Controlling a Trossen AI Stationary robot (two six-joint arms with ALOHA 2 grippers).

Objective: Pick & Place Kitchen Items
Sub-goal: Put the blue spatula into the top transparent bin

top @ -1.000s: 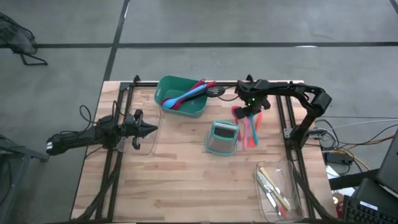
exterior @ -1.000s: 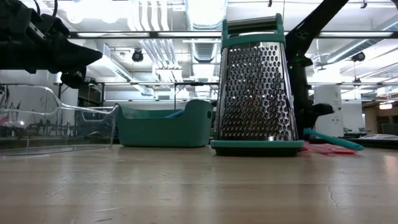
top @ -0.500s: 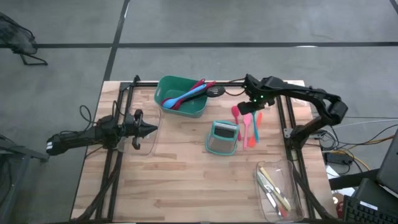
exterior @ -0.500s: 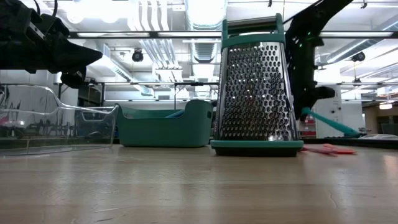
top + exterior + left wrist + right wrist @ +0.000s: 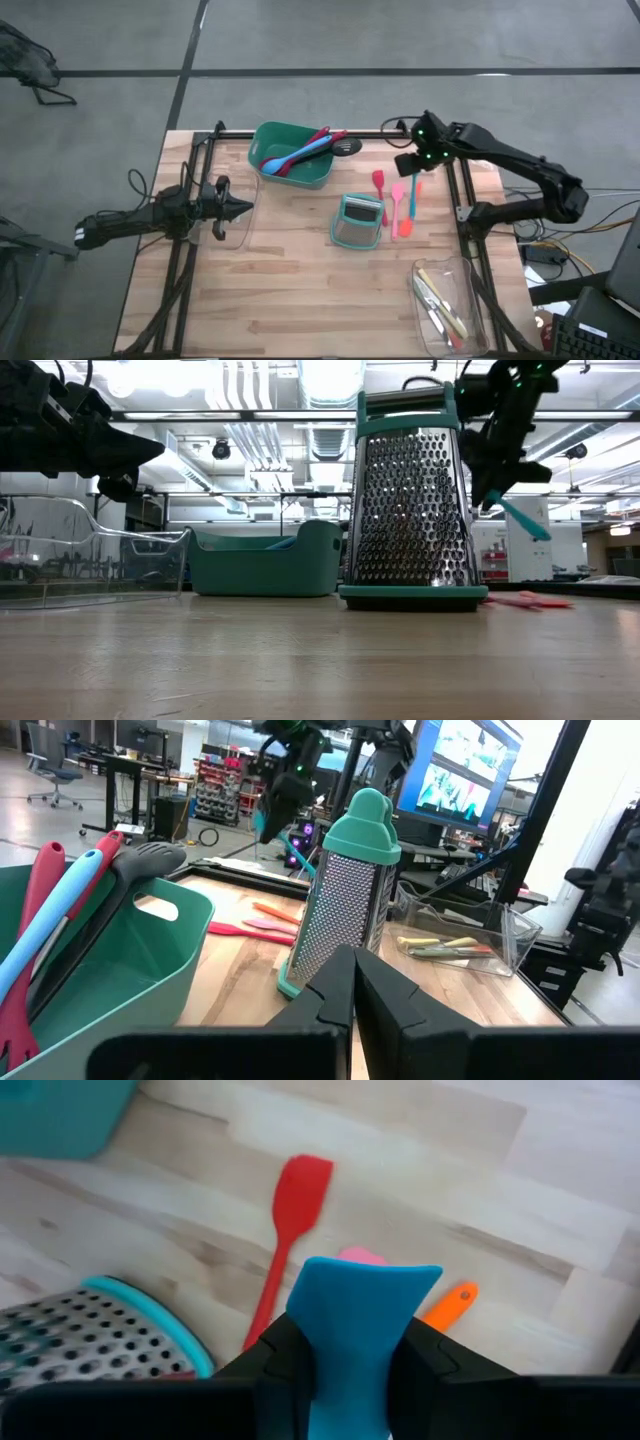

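Note:
My right gripper (image 5: 416,168) hangs above the table's far right part, shut on a blue spatula (image 5: 522,520). Under it a red spatula (image 5: 380,190), a pink one (image 5: 397,200) and an orange one (image 5: 404,226) lie flat on the wood. The green tub (image 5: 300,168) at the far middle holds red and blue spoons (image 5: 300,152) and a black slotted spoon (image 5: 345,147), whose head sticks out over its rim. My left gripper (image 5: 240,209) waits shut and level at the left, touching nothing. My right gripper pinches the blue spatula between its two fingers (image 5: 280,1365), just behind its wide flat end (image 5: 352,1342), which sticks out past the fingertips. The fingers come from above, slanting steeply down. The spatula is lifted clear of the table and slants down below the gripper (image 5: 492,495).
A metal box grater with teal trim (image 5: 358,221) stands upright mid-table, next to the spatulas. A clear tray (image 5: 447,310) at the near right holds pale-handled tools. Another clear tray (image 5: 60,565) sits under the left arm. Bare wood lies at the near middle.
My right gripper has risen from the table, tipping less steeply downward. The blue spatula, which lay beside the other spatulas, has gone up with it and now hangs clear of the wood.

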